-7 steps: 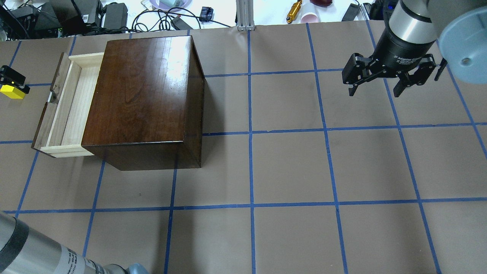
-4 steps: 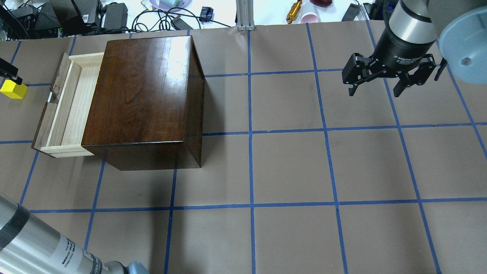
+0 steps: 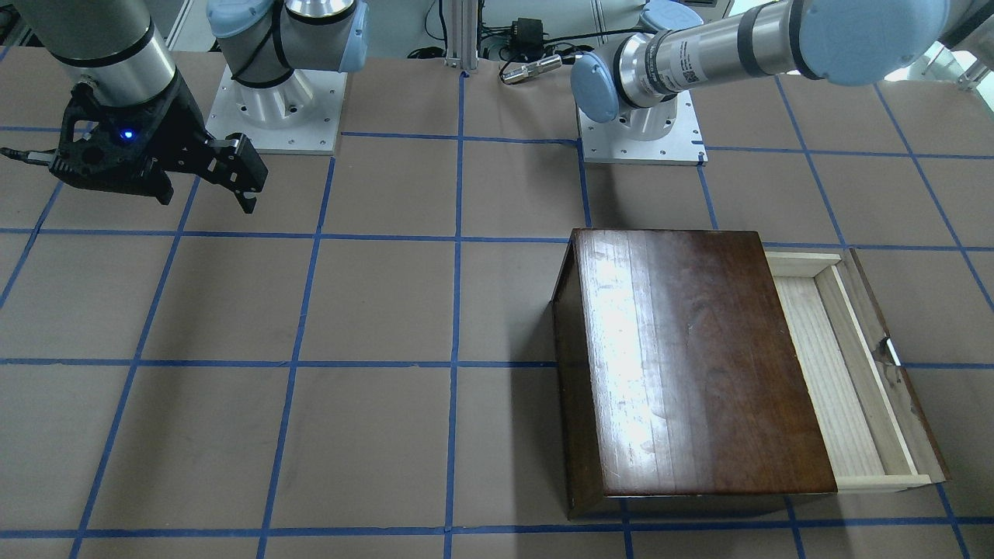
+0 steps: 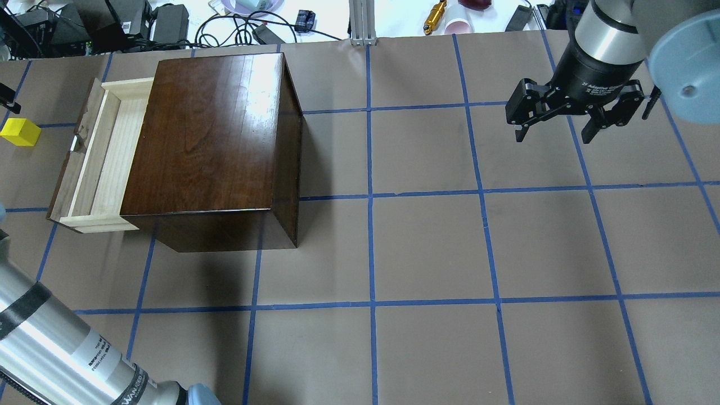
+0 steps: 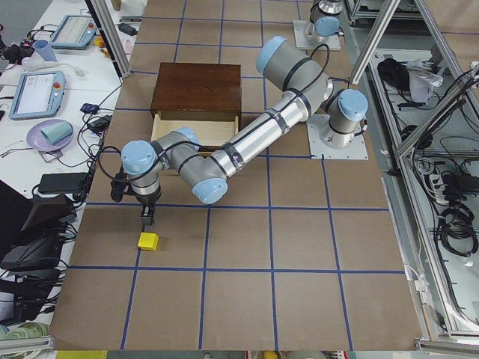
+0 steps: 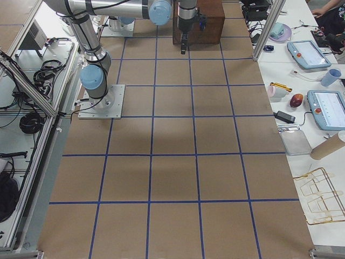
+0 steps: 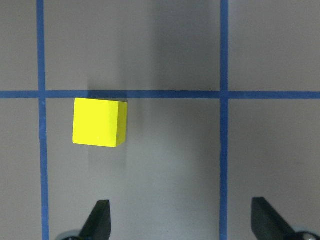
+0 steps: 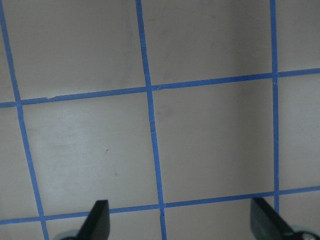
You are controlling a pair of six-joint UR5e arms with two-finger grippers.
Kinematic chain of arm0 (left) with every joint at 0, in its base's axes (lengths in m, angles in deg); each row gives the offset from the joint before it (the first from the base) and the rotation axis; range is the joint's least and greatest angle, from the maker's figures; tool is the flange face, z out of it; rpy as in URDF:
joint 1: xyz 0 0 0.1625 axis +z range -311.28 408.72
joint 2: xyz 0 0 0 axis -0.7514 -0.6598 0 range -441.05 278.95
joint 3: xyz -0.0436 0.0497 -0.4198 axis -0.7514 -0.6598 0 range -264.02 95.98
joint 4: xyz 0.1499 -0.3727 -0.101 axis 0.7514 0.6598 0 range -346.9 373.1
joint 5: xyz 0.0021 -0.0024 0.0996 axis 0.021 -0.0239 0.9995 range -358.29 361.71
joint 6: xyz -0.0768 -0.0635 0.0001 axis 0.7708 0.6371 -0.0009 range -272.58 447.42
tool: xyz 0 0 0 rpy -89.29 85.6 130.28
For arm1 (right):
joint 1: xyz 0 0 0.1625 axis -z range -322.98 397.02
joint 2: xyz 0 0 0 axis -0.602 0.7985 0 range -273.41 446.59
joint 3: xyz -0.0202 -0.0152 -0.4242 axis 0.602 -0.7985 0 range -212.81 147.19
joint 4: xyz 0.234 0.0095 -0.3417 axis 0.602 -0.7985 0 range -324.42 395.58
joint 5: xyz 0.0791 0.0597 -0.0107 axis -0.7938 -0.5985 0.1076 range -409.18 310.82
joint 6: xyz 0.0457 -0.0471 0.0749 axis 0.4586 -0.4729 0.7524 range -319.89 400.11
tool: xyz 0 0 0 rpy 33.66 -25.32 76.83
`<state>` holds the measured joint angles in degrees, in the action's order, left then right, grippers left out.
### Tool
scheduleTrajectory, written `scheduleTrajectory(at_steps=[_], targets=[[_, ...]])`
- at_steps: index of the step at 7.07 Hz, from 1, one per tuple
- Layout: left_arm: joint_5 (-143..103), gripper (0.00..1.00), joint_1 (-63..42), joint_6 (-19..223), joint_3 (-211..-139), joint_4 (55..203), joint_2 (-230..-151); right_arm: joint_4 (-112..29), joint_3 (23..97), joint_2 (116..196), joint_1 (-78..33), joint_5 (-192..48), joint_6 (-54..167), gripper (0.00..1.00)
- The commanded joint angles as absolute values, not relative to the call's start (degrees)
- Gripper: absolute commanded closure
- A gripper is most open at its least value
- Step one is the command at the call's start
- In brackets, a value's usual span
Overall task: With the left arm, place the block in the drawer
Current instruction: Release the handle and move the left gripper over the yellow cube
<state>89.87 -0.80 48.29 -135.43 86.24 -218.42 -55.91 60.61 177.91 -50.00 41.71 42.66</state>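
In the front-facing view, the right hand (image 3: pixel 206 194) hangs above the bench (image 3: pixel 373 310) with its fingers wide apart and nothing between them. The dark box (image 3: pixel 699 365) stands towards the other side, and its drawer (image 3: pixel 835 388) is pulled out.

In the overhead view, the block (image 4: pixel 21 132) lies on the bench outside the drawer, near its dark front panel but apart from it. The left arm (image 4: pixel 56 349) comes in at the lower left corner.

In the exterior left view, the left hand (image 5: pixel 147 217) points down, just beside the block.

In the left wrist view, the block sits just under a blue tape line (image 7: pixel 160 94), ahead of one finger (image 7: pixel 100 217) and apart from it. The left hand is wide and holds nothing.

In the right wrist view, the right hand is also wide, with only the taped bench under it.
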Motion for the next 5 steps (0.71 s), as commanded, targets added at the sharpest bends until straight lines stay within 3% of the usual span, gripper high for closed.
scheduleTrajectory(at_steps=[1,5], targets=[[89.43,0.00,0.46,46.65,-131.15,86.31,-222.89,-55.91,60.62,177.91,-50.00,41.78,42.66,0.00],[88.20,0.00,0.64,37.89,-125.52,85.62,-229.31,-55.91,60.62,177.91,-50.00,41.69,42.66,0.00]])
